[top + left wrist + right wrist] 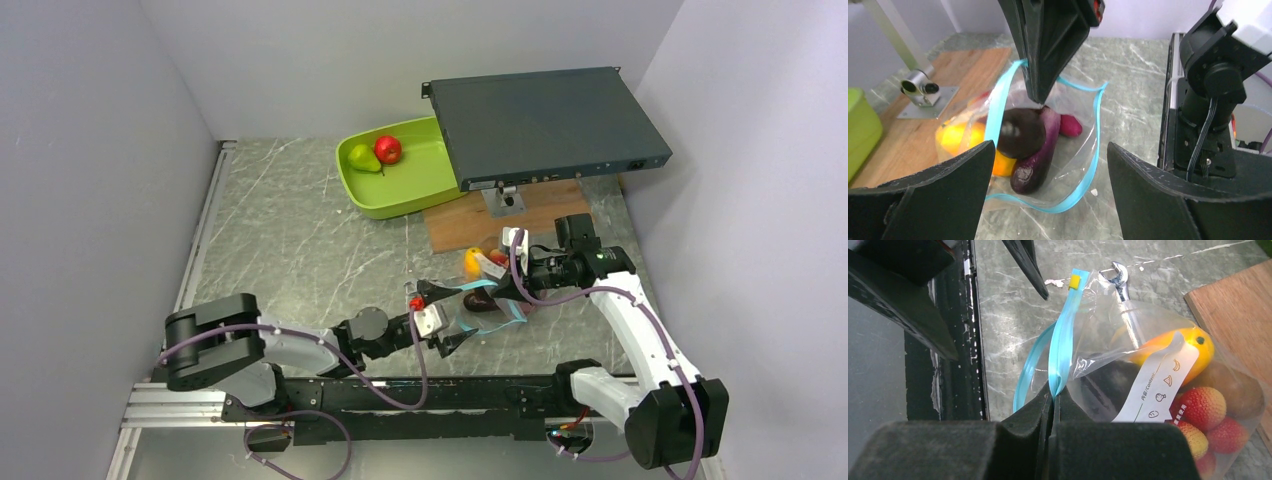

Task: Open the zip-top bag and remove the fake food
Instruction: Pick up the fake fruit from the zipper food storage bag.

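The zip-top bag (497,305) lies on the table between my grippers, its blue-stripped mouth open. My right gripper (500,268) is shut on the upper blue zip strip (1062,347) and holds that lip up. My left gripper (1048,150) is open, its fingers on either side of the bag's mouth (1083,165) and touching nothing. Inside the bag I see a purple eggplant (1035,157), a dark plum (1020,132), an orange-yellow mango (1173,347) and red lychees (1203,407). A green pear (363,158) and a red apple (388,149) lie in the lime-green tray (420,190).
A wrench (1120,280) lies under the bag. A wooden board (470,225) lies behind the bag, with a small metal stand (920,90) on it carrying a dark flat box (545,125). Grey walls close in both sides.
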`<state>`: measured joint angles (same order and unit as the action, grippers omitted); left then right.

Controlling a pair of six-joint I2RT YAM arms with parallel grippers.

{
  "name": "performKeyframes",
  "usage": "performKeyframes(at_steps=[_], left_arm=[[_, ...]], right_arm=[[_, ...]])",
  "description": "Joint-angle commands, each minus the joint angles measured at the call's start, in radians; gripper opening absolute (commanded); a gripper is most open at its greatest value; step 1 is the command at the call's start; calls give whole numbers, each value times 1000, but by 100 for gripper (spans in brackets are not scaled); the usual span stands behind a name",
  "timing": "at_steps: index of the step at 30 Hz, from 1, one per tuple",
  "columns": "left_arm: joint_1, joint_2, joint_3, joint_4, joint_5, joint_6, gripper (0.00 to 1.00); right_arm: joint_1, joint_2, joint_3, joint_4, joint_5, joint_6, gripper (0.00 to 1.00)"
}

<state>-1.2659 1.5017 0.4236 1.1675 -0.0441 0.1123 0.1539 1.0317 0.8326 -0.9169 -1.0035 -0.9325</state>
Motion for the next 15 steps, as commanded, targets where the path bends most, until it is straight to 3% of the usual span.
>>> performKeyframes(at_steps=[1, 7, 15], left_arm=[[-19, -107, -3, -18, -32, 49, 87], [-33, -115, 57, -137, 19, 51, 85], [-58, -3, 112, -145, 15, 98, 77]], right_arm=[[2, -19, -9, 53, -27, 15, 0], [13, -19, -28, 94, -43, 56, 0], [24, -20, -35, 121, -37, 90, 0]])
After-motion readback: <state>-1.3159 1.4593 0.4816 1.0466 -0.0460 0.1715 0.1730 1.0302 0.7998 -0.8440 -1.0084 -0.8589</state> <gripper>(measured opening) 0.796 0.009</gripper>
